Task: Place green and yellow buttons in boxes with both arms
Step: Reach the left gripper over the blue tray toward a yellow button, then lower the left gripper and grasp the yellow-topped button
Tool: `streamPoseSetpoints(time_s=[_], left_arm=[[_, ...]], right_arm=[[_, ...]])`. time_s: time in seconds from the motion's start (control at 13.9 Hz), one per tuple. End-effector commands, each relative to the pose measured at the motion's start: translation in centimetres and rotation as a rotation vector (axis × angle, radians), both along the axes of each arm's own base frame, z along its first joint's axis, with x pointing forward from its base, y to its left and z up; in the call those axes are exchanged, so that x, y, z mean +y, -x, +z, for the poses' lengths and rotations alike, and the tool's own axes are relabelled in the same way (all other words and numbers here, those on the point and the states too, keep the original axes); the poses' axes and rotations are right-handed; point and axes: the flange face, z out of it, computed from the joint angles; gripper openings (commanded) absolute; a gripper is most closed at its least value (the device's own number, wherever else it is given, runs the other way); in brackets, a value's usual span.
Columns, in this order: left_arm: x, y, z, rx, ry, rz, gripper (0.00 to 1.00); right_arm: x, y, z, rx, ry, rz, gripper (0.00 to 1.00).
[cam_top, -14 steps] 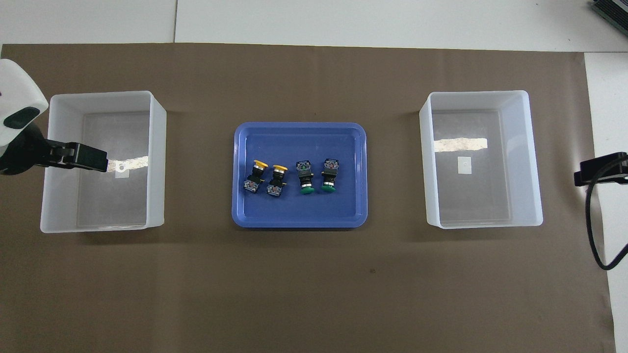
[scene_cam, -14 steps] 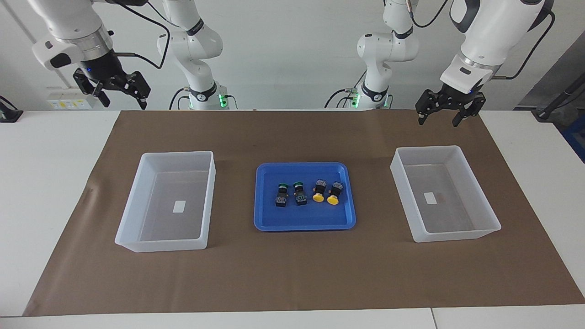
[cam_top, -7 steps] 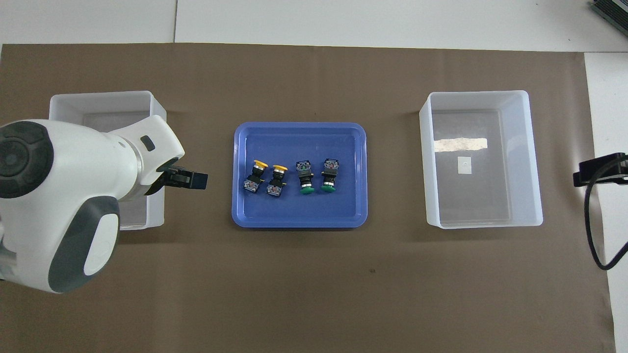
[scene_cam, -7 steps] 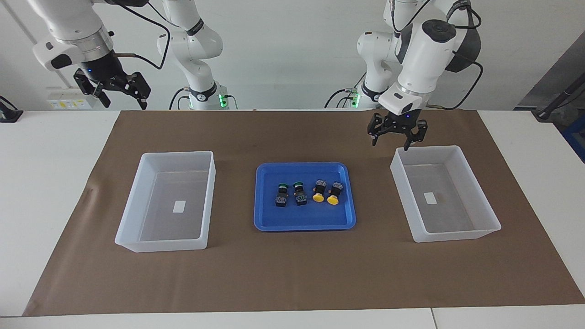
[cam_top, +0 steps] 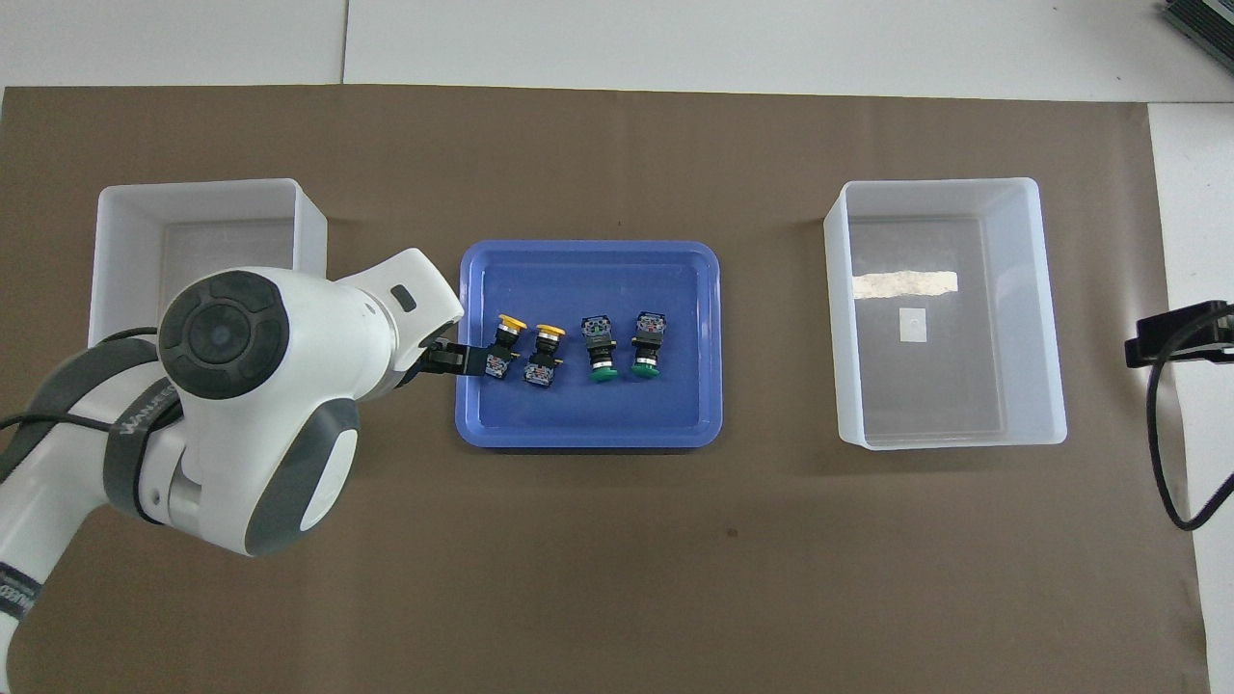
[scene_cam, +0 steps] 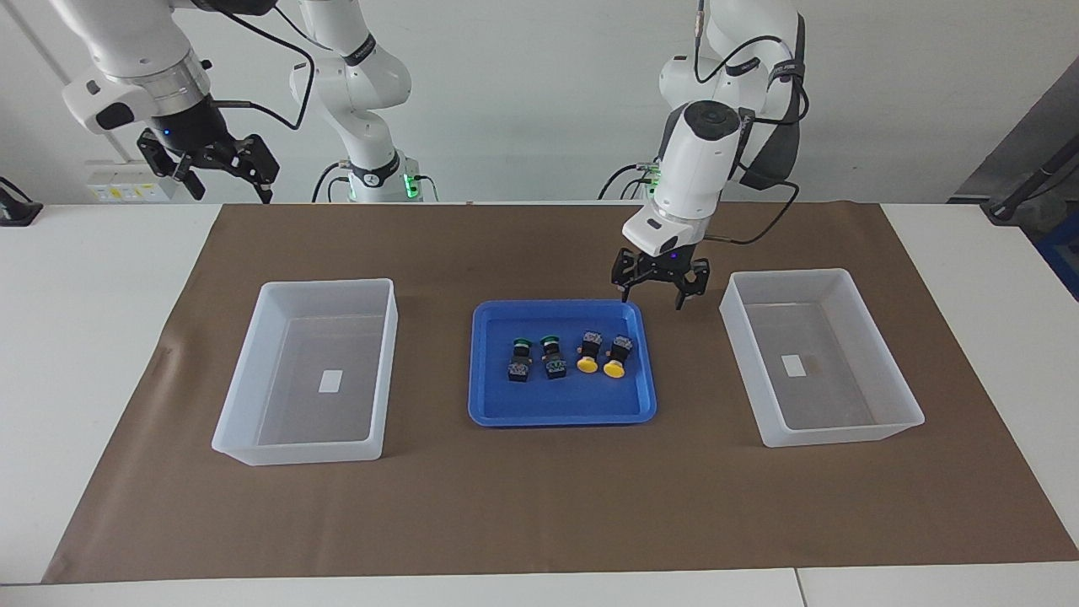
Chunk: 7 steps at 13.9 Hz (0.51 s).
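Two green buttons (scene_cam: 520, 357) (scene_cam: 552, 355) and two yellow buttons (scene_cam: 588, 352) (scene_cam: 618, 357) lie in a row in the blue tray (scene_cam: 560, 400). The overhead view shows the yellow pair (cam_top: 503, 347) (cam_top: 543, 354) and the green pair (cam_top: 600, 349) (cam_top: 646, 344). My left gripper (scene_cam: 651, 301) is open and empty. It hangs well above the middle of the tray's edge toward the left arm's end, close to the yellow buttons, and it also shows in the overhead view (cam_top: 458, 359). My right gripper (scene_cam: 234, 196) is open and waits high over the right arm's end of the table. Both boxes (scene_cam: 327, 285) (scene_cam: 788, 274) are empty.
The boxes stand on a brown mat (scene_cam: 539, 506), one at each side of the tray (cam_top: 588, 405). In the overhead view the left arm covers part of one box (cam_top: 198, 185). The other box (cam_top: 935, 183) shows whole, and the right gripper (cam_top: 1181, 333) shows at the frame's edge.
My left gripper has swung from above the box at its end of the table to the middle of the tray's nearest edge and come down lower. The right gripper has barely moved.
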Motion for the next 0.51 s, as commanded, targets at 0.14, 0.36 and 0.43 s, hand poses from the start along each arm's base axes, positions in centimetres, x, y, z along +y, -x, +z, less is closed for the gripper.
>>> streamPoseSetpoints(time_s=[0.14, 0.36, 0.43], left_arm=[[-1.3, 0.0, -1.2, -0.015, 0.016, 0.018, 1.0], [-3.9, -0.5, -5.5, -0.024, 0.024, 0.009, 1.0], [-4.5, -0.3, -6.4, -0.014, 0.023, 0.021, 1.0]], right_arm=[[-0.2, 0.6, -0.1, -0.012, -0.018, 0.0, 1.0], [-0.2, 0.6, -0.1, -0.011, -0.018, 0.0, 1.0], [-0.3, 0.6, -0.1, -0.011, -0.018, -0.002, 1.0]])
